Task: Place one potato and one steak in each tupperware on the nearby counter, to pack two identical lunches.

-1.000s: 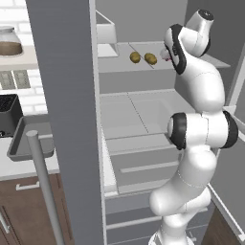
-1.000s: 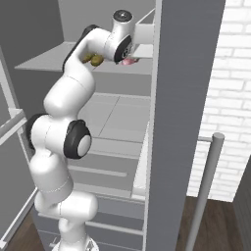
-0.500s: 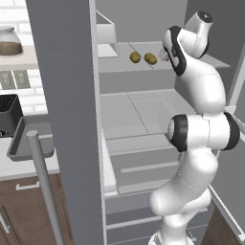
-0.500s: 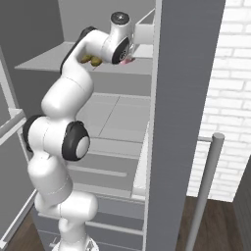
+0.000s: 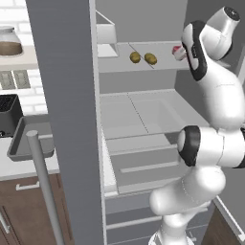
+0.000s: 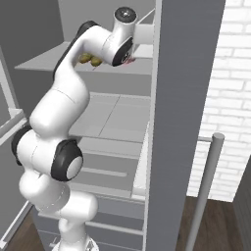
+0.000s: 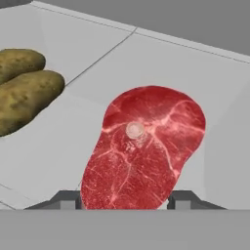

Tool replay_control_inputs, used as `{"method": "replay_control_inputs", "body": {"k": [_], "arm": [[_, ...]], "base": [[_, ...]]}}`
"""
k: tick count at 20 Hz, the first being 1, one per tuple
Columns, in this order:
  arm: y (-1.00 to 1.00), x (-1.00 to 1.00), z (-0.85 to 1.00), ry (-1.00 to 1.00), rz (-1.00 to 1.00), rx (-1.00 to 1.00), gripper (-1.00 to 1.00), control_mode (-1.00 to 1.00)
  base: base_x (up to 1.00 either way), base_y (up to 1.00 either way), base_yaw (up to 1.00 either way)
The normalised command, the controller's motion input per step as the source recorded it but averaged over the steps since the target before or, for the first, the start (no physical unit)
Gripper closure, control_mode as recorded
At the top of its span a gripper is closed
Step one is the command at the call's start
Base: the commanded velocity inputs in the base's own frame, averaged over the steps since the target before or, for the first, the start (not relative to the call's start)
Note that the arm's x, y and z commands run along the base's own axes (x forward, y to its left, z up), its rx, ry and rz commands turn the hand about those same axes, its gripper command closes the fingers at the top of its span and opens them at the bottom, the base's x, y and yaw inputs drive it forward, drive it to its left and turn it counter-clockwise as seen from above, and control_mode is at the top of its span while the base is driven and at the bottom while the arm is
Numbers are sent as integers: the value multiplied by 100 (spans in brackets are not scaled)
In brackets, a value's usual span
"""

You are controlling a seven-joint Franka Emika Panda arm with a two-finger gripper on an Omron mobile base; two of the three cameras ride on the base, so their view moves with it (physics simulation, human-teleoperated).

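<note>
A raw red steak (image 7: 146, 146) lies on the fridge's top shelf (image 5: 158, 67), and my gripper (image 7: 126, 200) is shut on its near end, one finger on each side. Just left of the steak two brown potatoes (image 7: 29, 95) lie together on the same shelf. From the left base view the potatoes (image 5: 142, 58) sit mid-shelf and the steak (image 5: 177, 52) peeks out beside my hand at the shelf's right end. A dark grey tupperware (image 5: 16, 139) stands on the pale counter (image 5: 19, 167) to the left of the fridge.
The open fridge door (image 5: 67, 119) with its round bar handle (image 5: 45, 191) stands between the shelves and the counter. A black toaster (image 5: 7, 115) is behind the tray. Lower shelves and drawers (image 5: 143, 143) lie under my arm. A brick wall (image 6: 230, 98) is at right.
The jaws have closed from wide open onto the steak. The arm has moved, but the potatoes have stayed where they were.
</note>
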Motion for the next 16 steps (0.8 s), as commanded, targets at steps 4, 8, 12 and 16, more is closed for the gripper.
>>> {"method": "replay_control_inputs", "body": {"k": [4,8,12,16], "arm": [[28,-100,87,7,0,0,100,-100],[74,-100,14,3,0,0,100,-100],[100,-100,-59,-9,0,-2,100,-100],[98,-100,-100,-26,-2,0,100,-100]], "base": [[0,0,0],[0,0,0],[0,0,0],[0,0,0]]}}
